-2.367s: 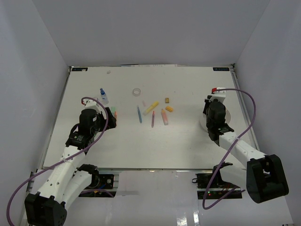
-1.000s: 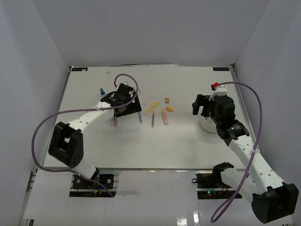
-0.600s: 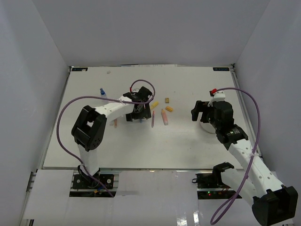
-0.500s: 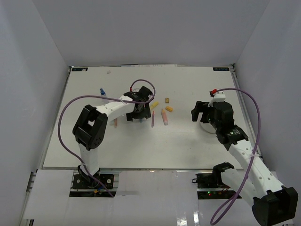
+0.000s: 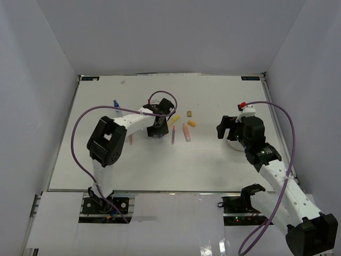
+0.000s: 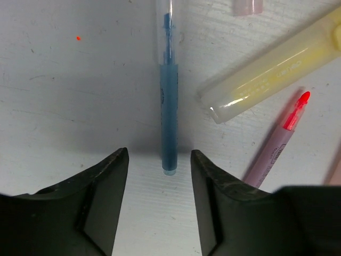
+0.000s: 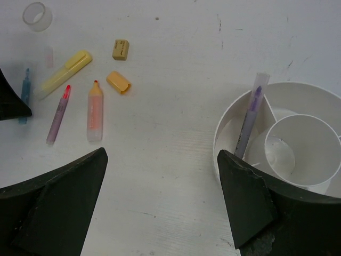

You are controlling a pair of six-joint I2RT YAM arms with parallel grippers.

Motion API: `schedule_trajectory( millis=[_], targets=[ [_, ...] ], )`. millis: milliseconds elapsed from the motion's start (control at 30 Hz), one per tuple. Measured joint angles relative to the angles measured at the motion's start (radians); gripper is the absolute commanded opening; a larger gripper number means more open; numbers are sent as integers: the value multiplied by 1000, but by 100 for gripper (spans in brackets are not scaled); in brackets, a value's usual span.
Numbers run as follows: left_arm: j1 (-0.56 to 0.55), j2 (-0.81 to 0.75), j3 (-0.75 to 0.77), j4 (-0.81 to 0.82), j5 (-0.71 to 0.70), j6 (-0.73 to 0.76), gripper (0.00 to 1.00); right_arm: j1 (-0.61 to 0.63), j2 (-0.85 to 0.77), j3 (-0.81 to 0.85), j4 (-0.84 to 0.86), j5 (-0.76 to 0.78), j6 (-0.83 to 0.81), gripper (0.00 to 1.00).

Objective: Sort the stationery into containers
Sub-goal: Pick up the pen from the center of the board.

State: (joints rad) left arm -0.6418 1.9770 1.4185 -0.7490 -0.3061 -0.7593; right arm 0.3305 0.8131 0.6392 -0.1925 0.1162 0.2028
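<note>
Your left tool (image 6: 157,158) released, jaws astride blue pen (image 6: 169,117) end, right tool (image 7: 161,156) released, near white tub (image 7: 226,125) holding purple pen (image 7: 248,124)

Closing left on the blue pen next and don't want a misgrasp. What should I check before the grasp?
1. Left gripper open: ok.
2. Blue pen between its jaws: ok, but only the pen's end.
3. Yellow highlighter outside the jaws: ok, though close.
4. Jaws low enough to grip: cannot tell.
5. White tub has room: ok, one purple pen inside.
6. Right gripper open, holding nothing: ok.
</note>
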Motion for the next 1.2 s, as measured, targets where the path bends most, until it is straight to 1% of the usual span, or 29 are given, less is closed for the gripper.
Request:
schedule_trajectory(
  millis=[33,67,300,367,467,533,700,767,833,867,967,1100,1200],
  targets=[
    [0,0,0,2,0,-1,54,0,-1,0,0,0,0,90],
    [0,0,0,4,0,-2,52,0,-1,0,0,-1,0,90],
    [0,-1,-34,36,-1,-8,41,0,-2,-1,0,-9,0,90],
    [0,-5,-40,44,-4,-8,39,0,-2,-1,0,-12,0,90],
    [0,-11,-51,55,-6,-9,30,0,-2,-1,0,-17,0,90],
    [0,-13,-54,58,-7,-9,22,0,-2,-1,0,-26,0,90],
    [0,-42,-93,80,-9,-3,16,0,-2,-1,0,-61,0,90],
    [0,-67,-124,86,-8,8,11,0,2,0,0,-93,0,90],
    [0,-113,-168,101,-4,32,8,2,17,7,0,-129,2,91],
    [0,-138,-190,110,0,44,5,5,28,13,0,-146,5,91],
    [0,-277,-300,198,24,128,0,24,63,43,1,-195,27,91],
    [0,-516,-462,377,98,294,0,70,126,113,22,-261,68,91],
    [0,-664,-562,497,168,426,0,113,188,177,51,-298,104,92]
  ],
)
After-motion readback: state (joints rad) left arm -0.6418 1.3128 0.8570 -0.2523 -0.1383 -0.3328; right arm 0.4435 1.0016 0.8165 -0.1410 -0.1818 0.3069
